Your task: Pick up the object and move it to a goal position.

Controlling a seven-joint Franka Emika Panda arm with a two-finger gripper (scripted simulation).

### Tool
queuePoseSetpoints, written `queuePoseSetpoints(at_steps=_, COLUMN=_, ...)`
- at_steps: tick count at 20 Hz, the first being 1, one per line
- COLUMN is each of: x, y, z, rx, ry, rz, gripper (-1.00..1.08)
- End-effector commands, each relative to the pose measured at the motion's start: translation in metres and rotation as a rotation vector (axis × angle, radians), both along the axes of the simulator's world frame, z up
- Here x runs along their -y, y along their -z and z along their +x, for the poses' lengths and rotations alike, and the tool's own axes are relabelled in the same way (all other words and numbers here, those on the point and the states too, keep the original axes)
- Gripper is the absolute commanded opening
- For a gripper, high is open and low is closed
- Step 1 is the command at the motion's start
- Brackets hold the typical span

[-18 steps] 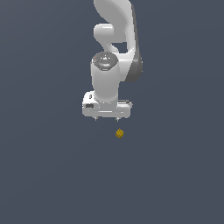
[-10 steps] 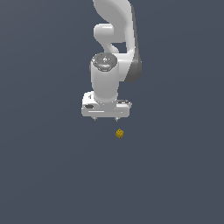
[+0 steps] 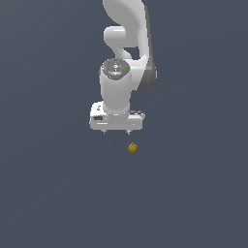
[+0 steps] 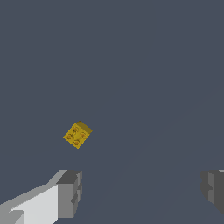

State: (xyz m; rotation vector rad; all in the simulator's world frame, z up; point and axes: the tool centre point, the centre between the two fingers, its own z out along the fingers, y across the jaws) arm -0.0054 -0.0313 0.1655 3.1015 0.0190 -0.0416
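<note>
From the exterior view I see the gripper [image 3: 116,131] above the cube [image 3: 132,147], clear of it. Both views show the fingers [image 4: 69,192] spread wide, and my wrist view shows dark marks on the cube [image 4: 78,134], outside the gap.

The scene is seen by the exterior view from high above and from some distance, so that part of the arm [image 3: 127,58] is looked down on against the grey tabletop [image 3: 48,193]. The wrist view is placed close behind the gripper [image 4: 140,192] and is directed down at the tabletop. The yellow cube [image 3: 132,147] is shared by both views
</note>
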Motion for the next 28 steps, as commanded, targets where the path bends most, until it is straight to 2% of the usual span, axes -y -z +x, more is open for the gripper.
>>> queuePoseSetpoints(at_steps=1, x=-0.002, y=0.002, z=0.000, rx=0.001, ry=0.013, rz=0.001, gripper=1.00)
queuePoseSetpoints(at_steps=11, x=-0.017, y=0.021, z=0.004, rx=0.011, ry=0.152, rz=0.010, gripper=1.00)
queuePoseSetpoints(at_steps=28, x=-0.058, y=0.076, z=0.008, rx=0.033, ry=0.549, rz=0.027, gripper=1.00)
